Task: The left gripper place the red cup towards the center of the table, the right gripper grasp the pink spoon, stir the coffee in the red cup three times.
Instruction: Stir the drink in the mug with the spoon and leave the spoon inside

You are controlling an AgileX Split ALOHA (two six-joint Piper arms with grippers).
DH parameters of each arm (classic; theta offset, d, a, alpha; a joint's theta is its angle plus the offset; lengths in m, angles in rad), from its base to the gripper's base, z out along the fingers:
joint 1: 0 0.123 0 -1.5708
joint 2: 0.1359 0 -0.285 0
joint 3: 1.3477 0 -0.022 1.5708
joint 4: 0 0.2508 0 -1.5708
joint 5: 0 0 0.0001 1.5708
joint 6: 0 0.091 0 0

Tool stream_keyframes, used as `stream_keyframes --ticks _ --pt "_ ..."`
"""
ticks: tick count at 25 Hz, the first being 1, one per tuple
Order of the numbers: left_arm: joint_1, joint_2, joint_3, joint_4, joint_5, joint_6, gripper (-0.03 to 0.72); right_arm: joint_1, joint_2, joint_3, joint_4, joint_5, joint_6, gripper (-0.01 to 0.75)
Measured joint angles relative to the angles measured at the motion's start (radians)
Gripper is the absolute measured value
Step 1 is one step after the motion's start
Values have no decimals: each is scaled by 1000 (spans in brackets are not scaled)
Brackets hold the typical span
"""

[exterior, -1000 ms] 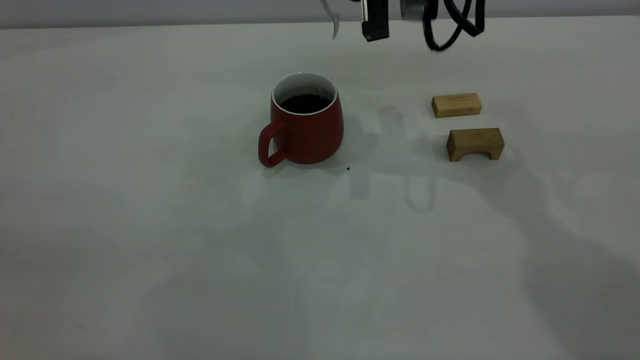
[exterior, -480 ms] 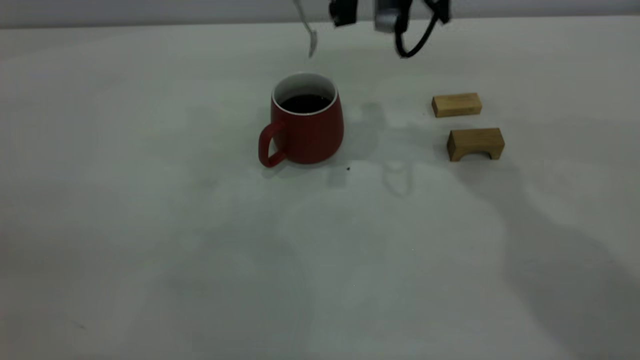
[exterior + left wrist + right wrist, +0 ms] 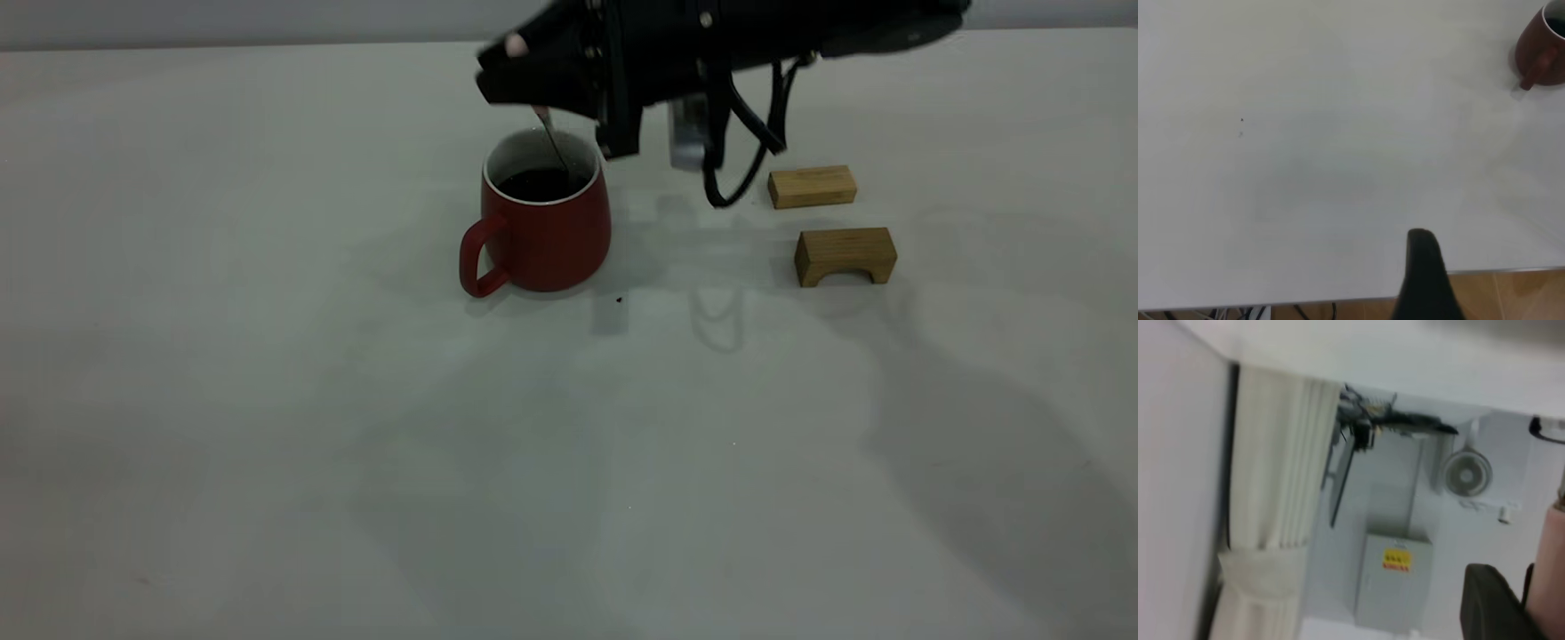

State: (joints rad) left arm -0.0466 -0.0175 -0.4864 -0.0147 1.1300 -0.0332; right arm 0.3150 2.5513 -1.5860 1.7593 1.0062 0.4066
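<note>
The left claw (image 3: 1423, 267) shows only in its own wrist view, as one dark finger over the near edge of the bench (image 3: 1305, 167). I cannot tell if this claw is wide or narrow. It is well apart from the red cup (image 3: 1541, 47), which stands far away from it at the corner of that view, with the handle turned to the claw's side.

In the exterior view the red cup (image 3: 544, 218) stands upright on the bench (image 3: 267, 400), near the middle and toward the far side. Its loop handle points to the left arm's side. Inside the white walls lies the coffee (image 3: 540, 184) as a dark disc.

The right claw (image 3: 516, 67) hangs just above the cup, a little behind its rim. It is closed on the pink spoon (image 3: 551, 142): a small piece of pink handle shows at the tip of the claw, and the thin grey stem goes down from the claw into the cup and meets the coffee. In the right wrist view the pink handle (image 3: 1548, 573) is seen beside one dark finger (image 3: 1491, 603).

To the right of this claw and lower, two tan wooden blocks (image 3: 812, 186) lie on the bench, one behind the other. The nearer block (image 3: 845, 255) has an arch cut under it. A tiny dark speck (image 3: 619, 300) lies on the bench just in front of the cup.
</note>
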Motion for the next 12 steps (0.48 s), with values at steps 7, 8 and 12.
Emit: stream_keyframes --ticks 7,8,12 --pt "0 0 0 0 0 0 586 39 30 -16 2 -40 23 116" --pt "0 0 0 0 0 0 586 45 41 -32 3 -21 29 116" --pt "0 0 0 0 0 0 586 49 103 -129 1 34 33 116"
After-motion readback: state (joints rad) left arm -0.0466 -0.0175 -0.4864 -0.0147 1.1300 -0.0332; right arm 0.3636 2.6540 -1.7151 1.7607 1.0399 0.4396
